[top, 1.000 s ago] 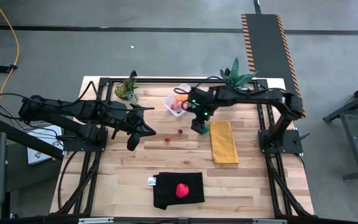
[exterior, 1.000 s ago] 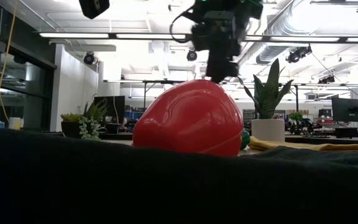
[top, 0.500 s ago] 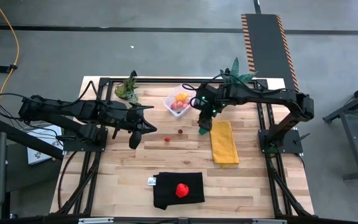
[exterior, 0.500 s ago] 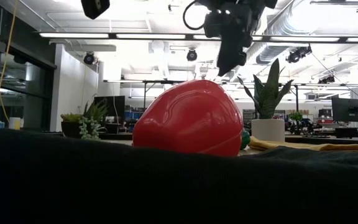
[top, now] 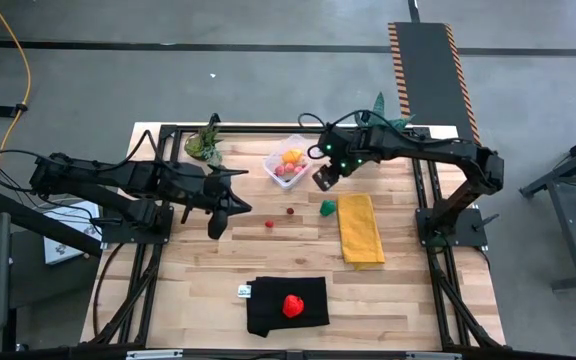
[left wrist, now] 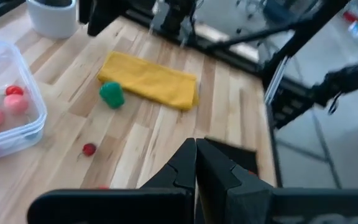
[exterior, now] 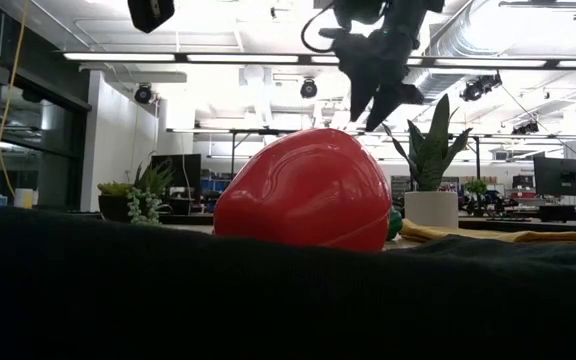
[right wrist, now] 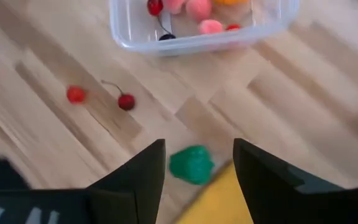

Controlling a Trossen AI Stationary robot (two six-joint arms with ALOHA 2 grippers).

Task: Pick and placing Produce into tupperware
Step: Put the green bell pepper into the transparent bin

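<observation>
The right end effector (top: 321, 181) hovers with fingers apart and empty above the green vegetable (top: 327, 207), beside the tub (top: 288, 163); the left end effector (top: 215, 222) is closed.

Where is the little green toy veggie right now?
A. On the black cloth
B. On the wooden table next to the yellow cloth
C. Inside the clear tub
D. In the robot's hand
B. The green toy veggie lies on the wooden table, at the edge of the yellow cloth, with the right hand open above it, holding nothing.
</observation>
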